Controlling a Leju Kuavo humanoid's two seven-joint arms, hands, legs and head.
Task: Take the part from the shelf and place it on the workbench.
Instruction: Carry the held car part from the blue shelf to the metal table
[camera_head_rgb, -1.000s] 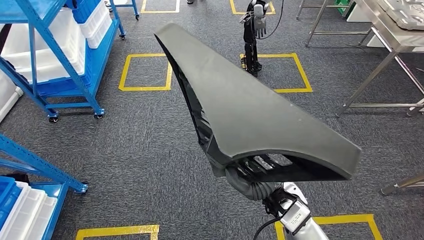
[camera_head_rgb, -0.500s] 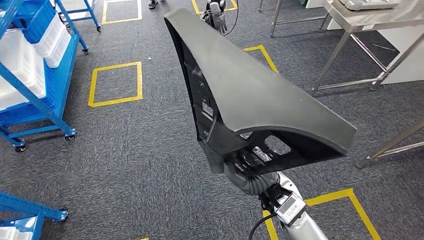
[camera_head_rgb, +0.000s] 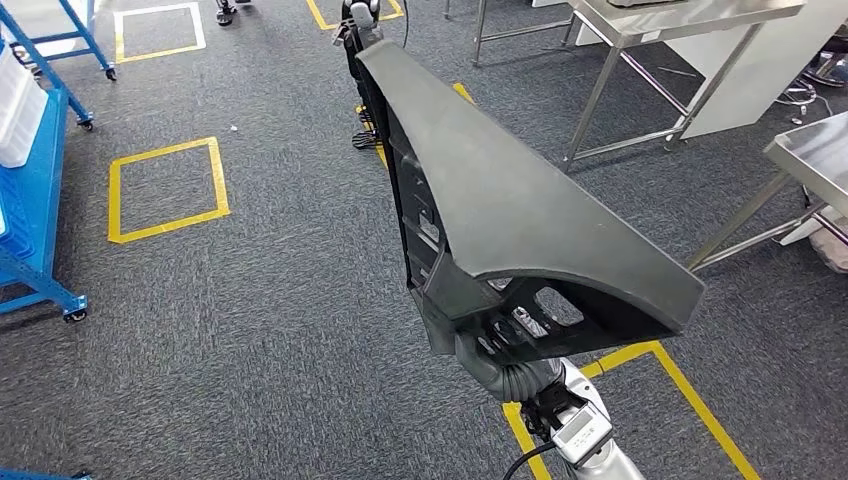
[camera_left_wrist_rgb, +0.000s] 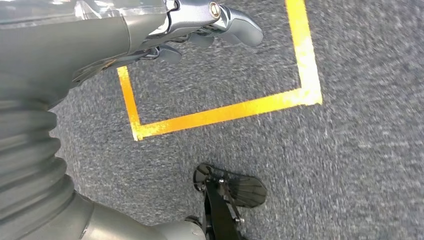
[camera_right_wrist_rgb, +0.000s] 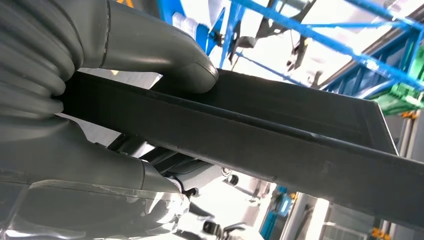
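Clearly the part (camera_head_rgb: 520, 215), a long dark-grey moulded panel with a ribbed, cut-out underside, is off the shelf and held up in front of the robot, its narrow end pointing away and its broad end low over the right arm. The right hand (camera_right_wrist_rgb: 115, 115) is clamped on it: in the right wrist view the thick grey thumb (camera_right_wrist_rgb: 165, 60) presses one face of the panel's edge while the rest of the hand backs the other. The left hand (camera_left_wrist_rgb: 200, 30) hangs over the grey carpet (camera_head_rgb: 250, 290) with its yellow taped squares (camera_head_rgb: 165, 190); its fingers are loosely apart and hold nothing.

Steel workbenches (camera_head_rgb: 690, 25) stand ahead and to the right, well apart from the panel, so the carry looks about half done. The likely trouble is leverage: one hand grips a long panel at one end, so a turn or a step could swing the far tip, twist it in the grip, or knock it against a bench leg (camera_head_rgb: 590, 110).
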